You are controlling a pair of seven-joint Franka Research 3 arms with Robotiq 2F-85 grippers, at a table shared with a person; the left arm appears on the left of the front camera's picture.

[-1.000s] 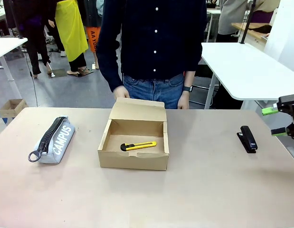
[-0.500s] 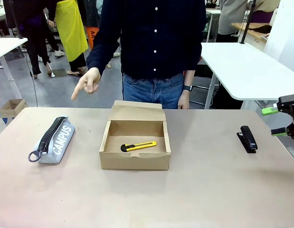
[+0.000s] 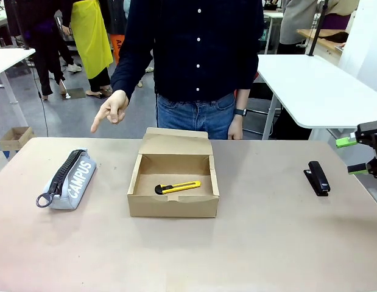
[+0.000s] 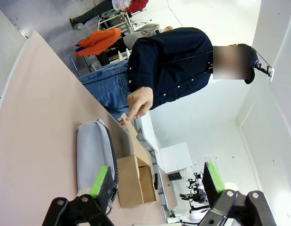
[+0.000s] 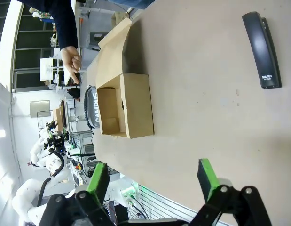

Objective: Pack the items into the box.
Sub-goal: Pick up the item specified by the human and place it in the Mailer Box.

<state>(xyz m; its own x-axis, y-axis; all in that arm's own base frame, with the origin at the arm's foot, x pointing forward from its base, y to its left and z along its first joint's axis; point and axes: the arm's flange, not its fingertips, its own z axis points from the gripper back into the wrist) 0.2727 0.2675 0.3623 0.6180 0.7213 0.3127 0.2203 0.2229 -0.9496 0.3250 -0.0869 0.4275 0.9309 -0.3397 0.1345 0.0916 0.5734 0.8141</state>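
Pencil pouch (image 3: pixel 71 178) sits on the left part of the surface (image 3: pixel 267 243), well apart from the box (image 3: pixel 173 205), so from my seat that is the item lying outside. Around it, going left to right: my left tool (image 4: pixel 157 176) is spread wide in its wrist camera, green pads far apart, and the pouch and box show beyond them. A person stands at the far edge, one hand (image 3: pixel 112 109) raised above the far edge between pouch and box, its index finger pointing down and to the left. The other hand (image 3: pixel 236 129) hangs at the person's side behind the box. Right of the box, well apart from it, lies a black stapler (image 3: pixel 317 177). My right tool (image 3: pixel 354 155) hangs at the right edge, just beyond the stapler, also spread wide.

The box sits mid-surface, open, its hinged flap standing up along the far side and leaning back towards the person. Inside it, on the floor towards the near wall, lies the utility knife (image 3: pixel 177 187). The box's left wall stands between the knife and the pouch.

The pouch's long axis runs from near-left to far-right, with the ring pull at the near end, facing my side, and the "CAMPUS" print running along its length. The knife lies nearly crosswise in the box, black end to the left, yellow end to the right and slightly farther from me.
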